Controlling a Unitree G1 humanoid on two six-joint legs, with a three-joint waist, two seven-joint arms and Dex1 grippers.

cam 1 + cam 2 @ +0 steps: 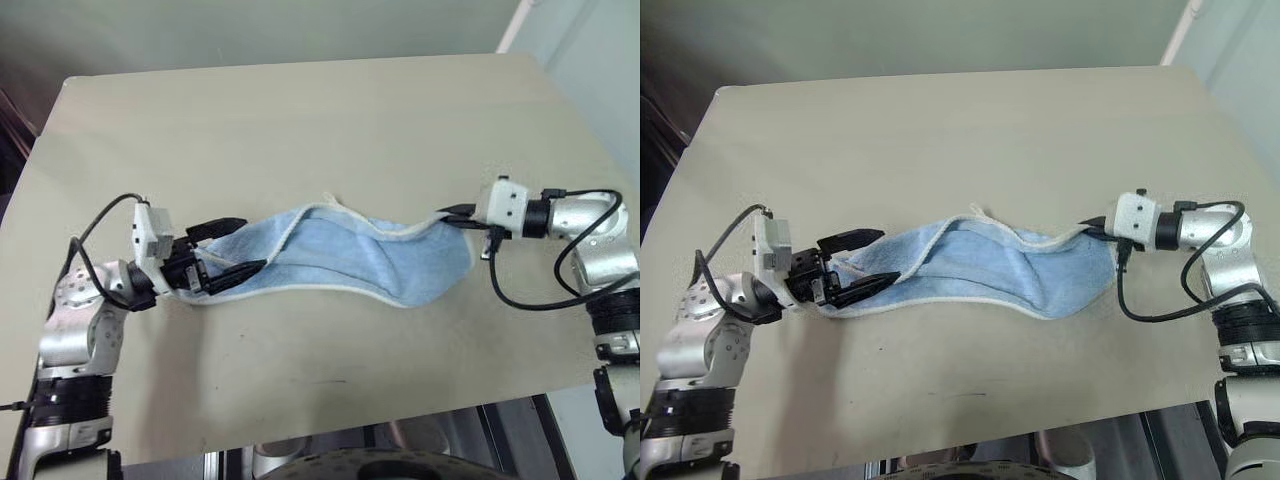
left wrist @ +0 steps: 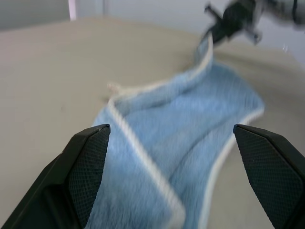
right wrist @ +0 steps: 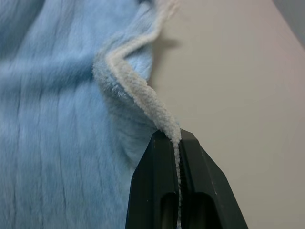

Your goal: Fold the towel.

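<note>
Towel (image 1: 340,262): light, limp terry sagging on the counter (image 1: 300,120); best taken by its trim, right tool (image 3: 179,143) pinching it, left tool (image 1: 226,252) spread at the other end.

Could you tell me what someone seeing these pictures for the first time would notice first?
First, the light-blue towel, lying crumpled in a long band across the middle of the beige table. Next, the right gripper, shut on the towel's cream edge at its right end, lifting that corner. At the towel's other end, the left gripper stands open, its two black fingers straddling the cloth.
</note>
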